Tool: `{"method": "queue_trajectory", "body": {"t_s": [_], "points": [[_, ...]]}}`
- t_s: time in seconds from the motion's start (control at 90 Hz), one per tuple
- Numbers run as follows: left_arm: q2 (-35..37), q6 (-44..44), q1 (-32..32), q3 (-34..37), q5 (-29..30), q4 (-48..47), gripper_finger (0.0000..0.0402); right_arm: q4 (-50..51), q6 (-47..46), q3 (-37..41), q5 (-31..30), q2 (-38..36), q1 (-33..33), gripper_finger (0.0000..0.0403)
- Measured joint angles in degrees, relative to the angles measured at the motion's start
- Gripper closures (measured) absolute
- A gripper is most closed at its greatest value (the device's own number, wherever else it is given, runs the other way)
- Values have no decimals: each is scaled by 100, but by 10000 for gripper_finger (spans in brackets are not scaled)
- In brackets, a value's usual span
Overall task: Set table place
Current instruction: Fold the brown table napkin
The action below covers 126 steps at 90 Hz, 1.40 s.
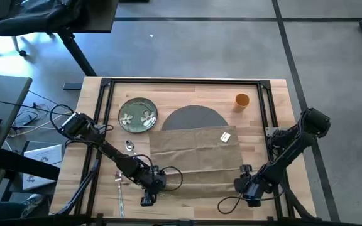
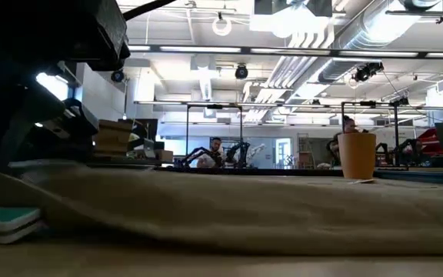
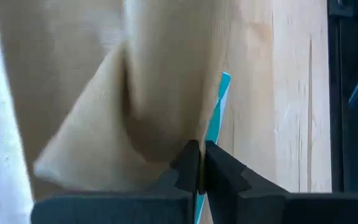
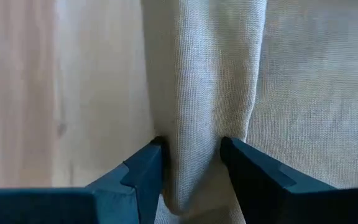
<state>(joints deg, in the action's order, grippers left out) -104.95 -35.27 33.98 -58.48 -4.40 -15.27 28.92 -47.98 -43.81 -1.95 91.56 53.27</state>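
The beige napkin [image 1: 197, 157] lies spread on the table [image 1: 275, 94], its far part over the near half of the grey mat [image 1: 193, 117]. My left gripper [image 1: 158, 182] is shut at the napkin's near left corner, and my right gripper [image 1: 243, 176] is open at its near right corner. The green floral plate [image 1: 137, 115] rests flat left of the mat. The orange cup [image 1: 242, 100] stands upright at the far right. A spoon [image 1: 129, 145] and more cutlery [image 1: 119, 188] lie left of the napkin. My left gripper pinches the napkin's edge at its near left corner [image 3: 188, 134] between its two fingers, coming from above. The cloth bunches into a raised fold beside the fingers; the remainder lies on the table. A thin teal strip [image 3: 219, 102] shows at the fingertips. My right gripper holds its two open fingers either side of a raised fold of the napkin [image 4: 197, 124] at its near right corner, not yet pinching it, coming from above. Several layers are gathered between them. The cloth beyond the fold lies on the table.
A small white tag [image 1: 225, 136] lies on the napkin near its far right corner. The black rail frame [image 1: 187, 82] runs round the tabletop. A dark desk and chair [image 1: 49, 19] stand beyond the far left corner. Bare wood [image 1: 259, 135] shows right of the napkin.
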Motion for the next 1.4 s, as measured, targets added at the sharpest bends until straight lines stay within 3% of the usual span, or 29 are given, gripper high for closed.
{"method": "queue_trajectory", "body": {"t_s": [0.156,0.367,0.589,0.733,0.933,1.211,1.4], "points": [[0,5,-28,0,-28,7,401,101,-118,21,-219,-368,3,236],[2,14,-28,0,-48,5,401,258,-278,13,-339,-934,104,182],[8,37,-26,-2,-36,5,401,-576,166,-9,-200,-648,586,173],[11,40,-32,-2,-2,5,401,115,-87,0,-214,-247,630,198],[11,42,-33,-7,-22,2,401,143,48,-15,-274,-33,630,247],[32,-46,-31,-7,-28,0,402,207,107,-26,-104,-16,624,388],[372,-195,35,-9,-20,-1,402,989,260,-412,63,1,624,400]]}}
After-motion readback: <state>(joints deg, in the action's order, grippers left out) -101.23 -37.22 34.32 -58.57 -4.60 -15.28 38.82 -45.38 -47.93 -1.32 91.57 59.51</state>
